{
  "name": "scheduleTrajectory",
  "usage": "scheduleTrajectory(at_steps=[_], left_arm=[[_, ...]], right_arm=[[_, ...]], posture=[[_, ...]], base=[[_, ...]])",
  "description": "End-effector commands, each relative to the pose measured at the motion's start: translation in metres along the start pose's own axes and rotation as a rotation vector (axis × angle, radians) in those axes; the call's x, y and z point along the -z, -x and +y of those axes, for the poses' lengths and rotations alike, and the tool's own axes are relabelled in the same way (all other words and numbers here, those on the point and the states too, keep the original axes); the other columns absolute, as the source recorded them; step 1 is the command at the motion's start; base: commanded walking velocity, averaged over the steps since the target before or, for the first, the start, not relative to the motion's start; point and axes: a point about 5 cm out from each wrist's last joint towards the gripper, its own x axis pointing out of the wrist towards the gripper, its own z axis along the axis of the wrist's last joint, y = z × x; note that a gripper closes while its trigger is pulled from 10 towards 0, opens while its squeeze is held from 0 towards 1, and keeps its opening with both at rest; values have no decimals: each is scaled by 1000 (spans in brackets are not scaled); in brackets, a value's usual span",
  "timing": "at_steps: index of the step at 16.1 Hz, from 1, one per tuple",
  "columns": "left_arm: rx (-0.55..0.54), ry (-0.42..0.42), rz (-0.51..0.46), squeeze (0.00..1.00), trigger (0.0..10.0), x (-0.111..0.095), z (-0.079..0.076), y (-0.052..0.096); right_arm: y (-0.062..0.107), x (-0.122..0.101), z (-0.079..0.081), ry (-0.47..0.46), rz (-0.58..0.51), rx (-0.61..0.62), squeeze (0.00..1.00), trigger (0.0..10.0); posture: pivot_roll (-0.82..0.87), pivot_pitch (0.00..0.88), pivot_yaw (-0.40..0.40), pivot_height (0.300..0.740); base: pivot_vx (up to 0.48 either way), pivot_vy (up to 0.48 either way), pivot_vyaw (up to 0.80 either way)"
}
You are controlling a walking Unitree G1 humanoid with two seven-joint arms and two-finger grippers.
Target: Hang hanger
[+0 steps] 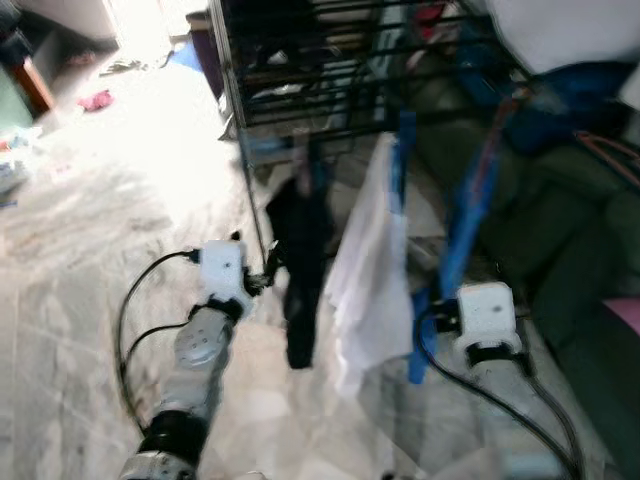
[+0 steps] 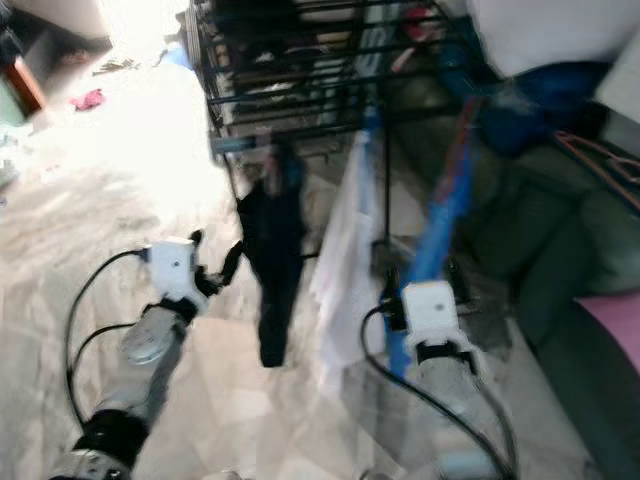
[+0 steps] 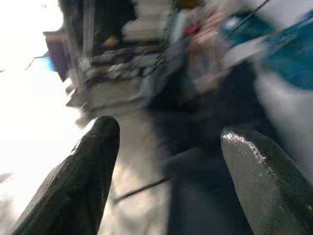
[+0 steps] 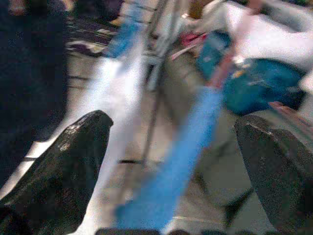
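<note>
Both arms reach forward toward the rack [image 1: 330, 60]. Right gripper [image 4: 171, 161] is spread wide, holding nothing, and a blue cloth on a reddish hanger [image 4: 171, 171] runs up between its fingers [image 4: 73, 161]; whether either finger touches it cannot be told through the blur. From the head views the blue cloth slants upward from beside the right wrist toward the rack's bars, next to a white cloth [image 1: 365, 270]. Left gripper [image 3: 164, 181] is also spread and empty, just beside a dark garment [image 1: 300, 260] that hangs from the rack. To do this step well, the right fingers likely need to leave the hanger hanging on the rack, without snagging the cloth.
</note>
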Motion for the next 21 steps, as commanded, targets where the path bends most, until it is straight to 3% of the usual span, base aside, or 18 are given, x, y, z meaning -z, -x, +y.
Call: scheduleTrajectory(at_steps=[1, 9, 15, 21], left_arm=[[-6, 5, 10, 0, 10000, 2, 1, 1], [38, 3, 44, 0, 10000, 11, -6, 9], [127, 18, 57, 0, 10000, 16, -14, 17], [156, 16, 83, 0, 10000, 19, -15, 17]], right_arm=[[1, -1, -4, 10, -1, 16, 0, 10000], [-14, -5, -12, 15, 4, 38, 0, 10000], [-46, -14, -24, 6, 31, 79, 0, 10000], [-80, -21, -10, -86, 85, 25, 0, 10000]], posture=[[-1, 170, 24, 740], [9, 192, 23, 740], [19, 216, 26, 740], [31, 209, 30, 740]], base=[[349, 322, 0], [37, 33, 0], [0, 0, 0], [0, 0, 0]])
